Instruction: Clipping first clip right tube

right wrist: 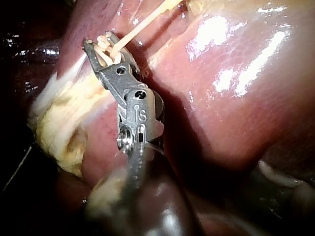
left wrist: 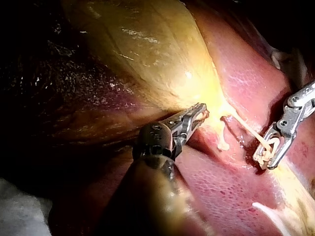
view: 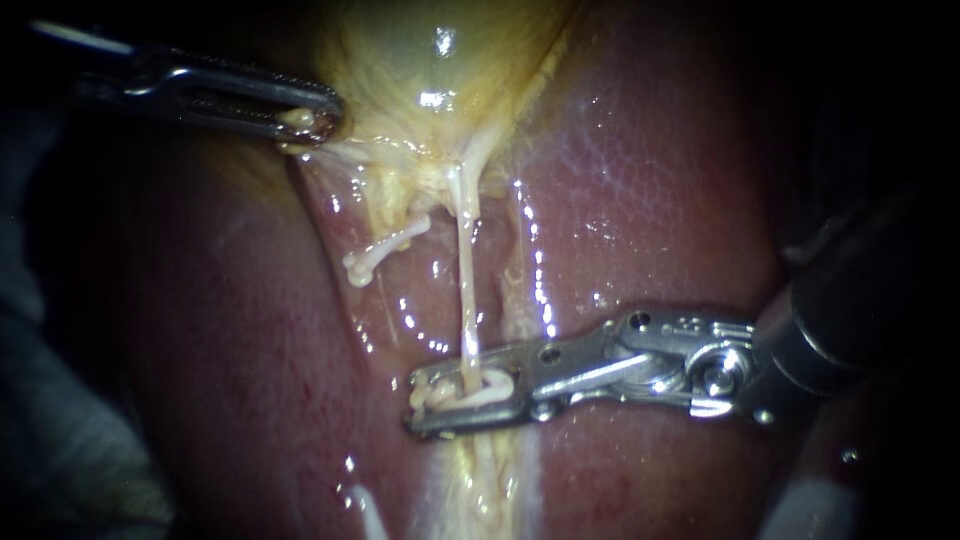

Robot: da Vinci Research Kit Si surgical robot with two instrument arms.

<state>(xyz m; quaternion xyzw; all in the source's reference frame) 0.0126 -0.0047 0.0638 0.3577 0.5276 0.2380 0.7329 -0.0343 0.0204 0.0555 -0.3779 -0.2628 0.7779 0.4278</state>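
Darkness rings the field on every side, and nearly all that is lit is the dark red, glistening liver [view: 640,200]. Above it lies the yellowish, wet gallbladder [view: 420,50], its lower edge pinched in the shut jaws of the slim steel left instrument [view: 310,120], which holds it up and away.

Next in size is the silver, hinged right instrument [view: 430,395]. Its 2 jaws straddle the low end of the thin, pale, taut right tube [view: 465,290]. They are pressed on what looks like a small off-white clip [view: 490,392] looped around that tube. A closed white clip on a short stub of cut tube [view: 385,248] sits beside it, well clear of the jaws.

My worry is the tension. The tube looks stretched thin, so a harder pull from the left instrument, or a twist from the right, could tear it. The jaw tips reach well past the tube, so the clip might catch yellow fat beneath.
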